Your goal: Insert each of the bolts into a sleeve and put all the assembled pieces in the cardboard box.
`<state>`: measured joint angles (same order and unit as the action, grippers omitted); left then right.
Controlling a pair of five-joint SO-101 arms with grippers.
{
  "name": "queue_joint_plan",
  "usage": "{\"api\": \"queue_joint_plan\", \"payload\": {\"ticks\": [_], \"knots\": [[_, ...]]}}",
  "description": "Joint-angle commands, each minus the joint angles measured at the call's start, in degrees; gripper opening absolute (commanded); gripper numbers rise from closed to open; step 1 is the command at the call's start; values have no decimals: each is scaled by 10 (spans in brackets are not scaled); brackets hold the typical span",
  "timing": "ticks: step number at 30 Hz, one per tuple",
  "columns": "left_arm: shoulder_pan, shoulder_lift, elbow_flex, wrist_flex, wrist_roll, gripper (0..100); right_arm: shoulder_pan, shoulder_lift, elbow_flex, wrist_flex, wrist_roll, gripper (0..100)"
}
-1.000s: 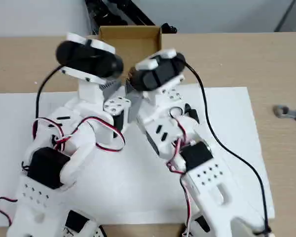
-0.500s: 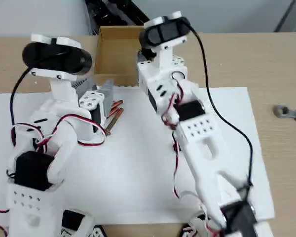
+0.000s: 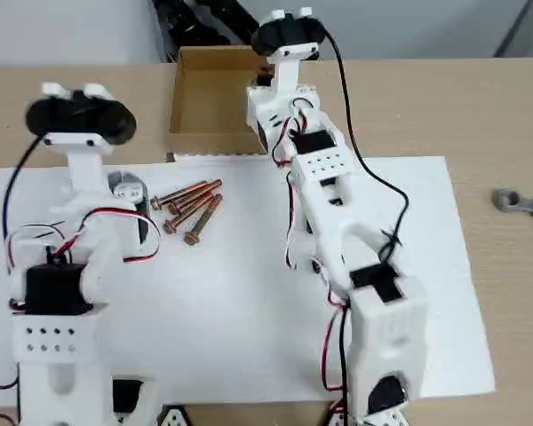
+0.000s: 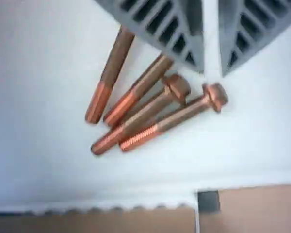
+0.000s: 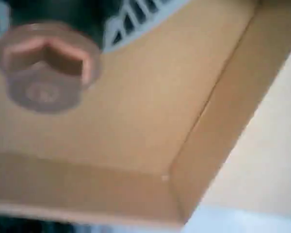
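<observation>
Four copper-coloured metal bolts [image 3: 186, 206], with flanged hex heads, smooth shanks and threaded tips, fanned loose and touching on the flat white paper sheet [image 3: 249, 311], toward 10 o'clock of its middle. Just at 9 o'clock of them, the left gripper [image 4: 212, 70]: grey ribbed plastic jaws parted by a narrow gap, gripping nothing. At 12 o'clock off the sheet, the open brown cardboard box [image 3: 209, 102], matte walls, bare floor. Over its 3 o'clock side, the right gripper [image 5: 72, 29], closed on a fifth copper bolt [image 5: 43, 68], head hanging above the box floor, a dark blurred piece just behind the head.
</observation>
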<state>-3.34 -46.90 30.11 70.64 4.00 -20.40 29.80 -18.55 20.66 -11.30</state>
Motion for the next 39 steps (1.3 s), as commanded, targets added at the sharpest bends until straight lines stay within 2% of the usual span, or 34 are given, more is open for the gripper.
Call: {"api": "queue_joint_plan", "payload": {"ticks": [1, 9, 16, 19, 25, 28, 31, 35, 39], "knots": [[-4, -10, 15, -3, -4, 6, 6, 50, -127, -15, -7, 4], [-4, -6, 33, 2, -5, 6, 7, 169, -215, 18, -6, 12], [-5, -6, 59, 2, -15, 6, 8, 175, -218, 70, -10, 189], [-5, -6, 71, 4, -33, 6, 7, 161, -218, 86, -11, 213], [-9, -6, 104, 23, -40, 8, 8, 132, -218, 117, -11, 213], [-44, -5, 101, 30, -48, 32, 9, 106, -218, 157, -11, 210], [-74, -5, 99, 36, -71, 90, 9, 73, -218, 212, -10, 151], [-88, -4, 100, 33, -127, 111, 9, 28, -218, 284, -10, 5], [-85, -4, 99, 33, -149, 113, 7, -17, -216, 367, -10, 13]]}}
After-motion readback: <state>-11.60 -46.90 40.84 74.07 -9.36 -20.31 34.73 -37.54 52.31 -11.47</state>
